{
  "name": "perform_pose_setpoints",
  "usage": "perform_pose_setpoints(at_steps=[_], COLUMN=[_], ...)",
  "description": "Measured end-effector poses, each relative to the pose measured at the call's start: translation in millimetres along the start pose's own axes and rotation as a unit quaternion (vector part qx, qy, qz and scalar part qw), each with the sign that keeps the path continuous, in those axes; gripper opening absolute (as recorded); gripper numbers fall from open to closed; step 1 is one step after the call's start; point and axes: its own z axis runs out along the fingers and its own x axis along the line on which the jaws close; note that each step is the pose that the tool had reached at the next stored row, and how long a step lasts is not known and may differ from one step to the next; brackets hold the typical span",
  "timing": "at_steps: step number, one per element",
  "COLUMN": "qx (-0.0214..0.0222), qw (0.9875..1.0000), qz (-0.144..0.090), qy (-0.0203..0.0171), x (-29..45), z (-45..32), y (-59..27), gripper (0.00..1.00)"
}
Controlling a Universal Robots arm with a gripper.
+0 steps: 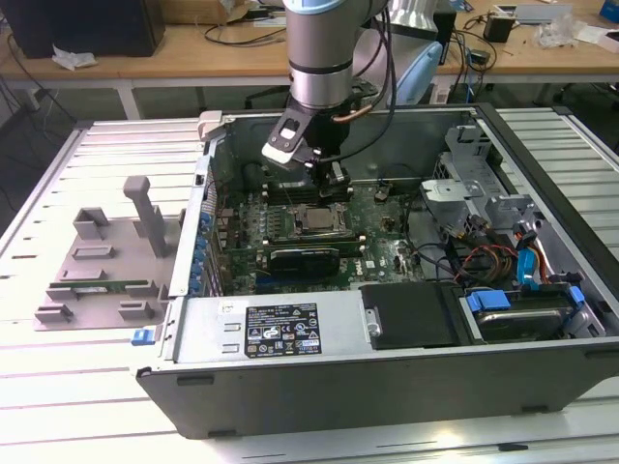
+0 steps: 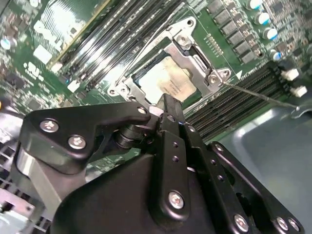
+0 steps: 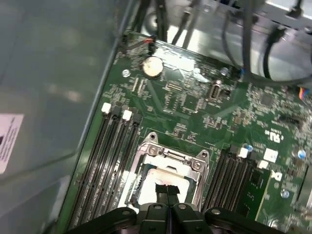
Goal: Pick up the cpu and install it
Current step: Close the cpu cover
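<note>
The cpu [image 2: 168, 80], a small square chip with a pale silver top, lies flat inside the metal-framed socket [image 2: 192, 30] on the green motherboard [image 1: 377, 208]. In the exterior view the cpu [image 1: 317, 221] sits mid-board inside the open computer case. My gripper [image 2: 165, 103] hangs just above the chip's near edge, its two black fingers pressed together with nothing between them. In the first wrist view the fingertips [image 3: 163, 188] overlap the cpu [image 3: 168, 176] within the socket [image 3: 171, 155].
Rows of memory slots [image 3: 109, 161] flank the socket on both sides. The case walls [image 1: 208, 164] enclose the board; cables and a drive cage [image 1: 484, 222] fill the exterior view's right. A grey fixture plate [image 1: 97, 261] with a green memory stick [image 1: 102, 286] lies outside the case.
</note>
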Motion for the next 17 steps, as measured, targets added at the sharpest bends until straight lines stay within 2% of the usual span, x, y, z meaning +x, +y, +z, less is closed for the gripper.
perform_pose_setpoints(at_steps=[2,3,5,6,8,10,13,15,16,17], qx=[-0.0004,-0.0007,-0.0013,-0.0016,-0.0020,-0.0026,-0.0031,-0.0037,-0.0039,-0.0041], qw=[0.9998,0.9992,0.9974,0.9960,0.9941,0.9900,0.9859,0.9808,0.9789,0.9760], qz=[-0.022,-0.039,-0.072,-0.089,-0.108,-0.141,-0.167,-0.195,-0.204,-0.217], qy=[0.0006,0.0010,0.0019,0.0024,0.0029,0.0038,0.0045,0.0053,0.0056,0.0060], x=[0.0,0.0,0.0,0.0,0.0,0.0,0.0,0.0,0.0,0.0], z=[0.0,0.1,0.2,0.2,0.3,0.4,0.5,0.6,0.6,0.7], y=[0.0,0.0,0.0,0.0,0.0,0.0,0.0,0.0,0.0,0.0], gripper=[0.11,0.11,0.11,0.11,0.11,0.11,0.11,0.11,0.11,0.11])
